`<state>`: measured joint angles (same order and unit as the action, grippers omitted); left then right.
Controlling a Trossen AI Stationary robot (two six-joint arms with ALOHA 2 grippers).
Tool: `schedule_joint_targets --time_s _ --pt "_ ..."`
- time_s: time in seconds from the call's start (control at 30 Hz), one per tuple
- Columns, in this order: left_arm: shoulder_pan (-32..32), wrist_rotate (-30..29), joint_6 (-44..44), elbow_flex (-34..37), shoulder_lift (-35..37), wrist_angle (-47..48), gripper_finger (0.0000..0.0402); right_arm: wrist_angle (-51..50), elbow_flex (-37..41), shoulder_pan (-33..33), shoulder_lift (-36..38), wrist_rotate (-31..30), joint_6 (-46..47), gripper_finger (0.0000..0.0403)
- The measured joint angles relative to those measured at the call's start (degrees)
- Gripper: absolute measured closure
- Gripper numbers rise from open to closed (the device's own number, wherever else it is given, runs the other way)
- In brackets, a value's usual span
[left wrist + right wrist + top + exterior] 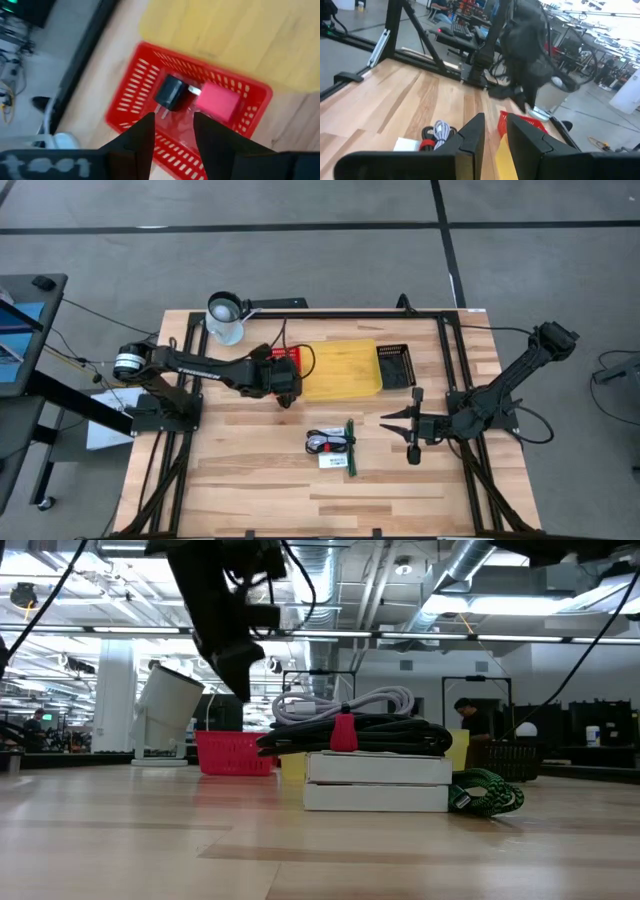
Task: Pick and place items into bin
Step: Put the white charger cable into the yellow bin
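Note:
My left gripper (pixel 285 385) (pixel 172 135) hangs open over the red bin (pixel 284 367) (pixel 150 82), touching nothing. In the bin lie a small black piece with a silver prong (pixel 171 92) and a pink block (pixel 217 101). The other items lie mid-table: a coiled black cable with a red bit (pixel 325 442) (pixel 345 732), a white cable coil (pixel 345 702), a flat white packet (pixel 333 462) (pixel 378 782) and a bundled green cord (pixel 352 448) (pixel 487 792). The cable rests on top of the packet. My right gripper (pixel 405 435) (pixel 492 137) waits open to the right of them.
A yellow bin (pixel 340 370) lies right of the red bin, with a black basket (pixel 395 365) beyond it. A white tilted cylinder on a stand sits at the table's far left corner. Black frame rails run along the table's sides. Bare wood lies toward the near edge.

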<state>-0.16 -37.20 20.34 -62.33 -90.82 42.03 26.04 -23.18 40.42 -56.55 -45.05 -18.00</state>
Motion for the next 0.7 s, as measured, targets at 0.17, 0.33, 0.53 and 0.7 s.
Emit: schedule_joint_targets --time_s 0.17,0.33,0.53,0.7 --pt "-3.96 -5.68 3.00 0.00 6.53 0.93 0.0274 -0.35 0.01 -0.11 -0.01 0.00 1.13 0.0326" --pt "-7.81 -8.73 -0.43 0.00 13.97 -3.16 0.0274 -0.36 0.00 -2.11 0.00 1.92 4.65 0.0326" --pt "-10.84 -7.48 -11.63 5.27 22.93 -15.56 0.0274 2.54 0.00 -8.54 -1.49 18.00 9.02 0.0326" --pt "-9.90 1.45 -20.80 17.01 32.64 -31.57 0.0274 7.08 0.02 -14.22 -6.35 19.68 8.71 0.0326"
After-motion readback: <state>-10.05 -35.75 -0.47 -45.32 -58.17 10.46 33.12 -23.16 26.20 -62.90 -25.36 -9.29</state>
